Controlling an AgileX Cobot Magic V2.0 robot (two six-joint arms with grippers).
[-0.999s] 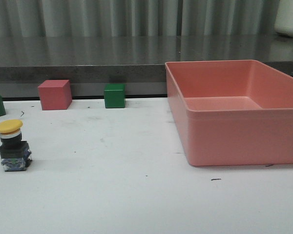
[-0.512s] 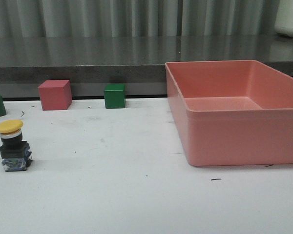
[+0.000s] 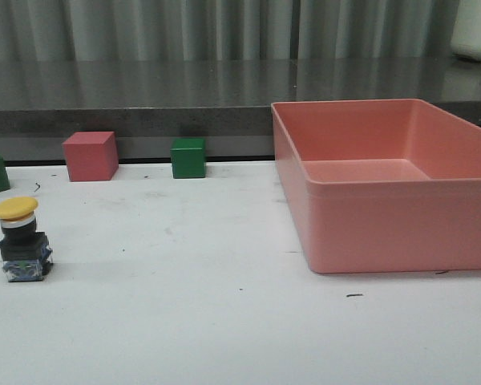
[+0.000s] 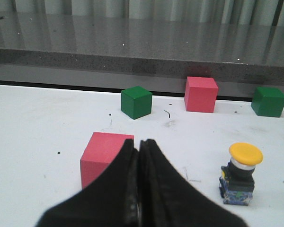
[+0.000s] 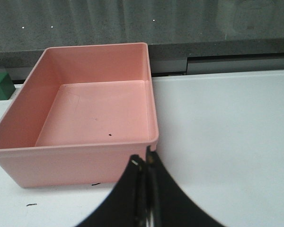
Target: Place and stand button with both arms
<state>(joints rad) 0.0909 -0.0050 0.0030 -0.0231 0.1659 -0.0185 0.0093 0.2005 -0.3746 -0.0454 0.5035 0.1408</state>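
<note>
Ahead of me the white bench [image 3: 224,321] runs back to a dark speckled stone ledge [image 3: 144,88]. Behind that hangs a grey pleated curtain [image 3: 184,28], with soft even light and faint scuffs on the bench.

Probably a lab: white test table [image 3: 224,321], coloured cubes [image 3: 90,156], pink bin [image 3: 385,224].

Left tool [image 4: 139,144] has its fingers pressed together, holding nothing; right tool [image 5: 146,163] likewise closed and unladen.
</note>
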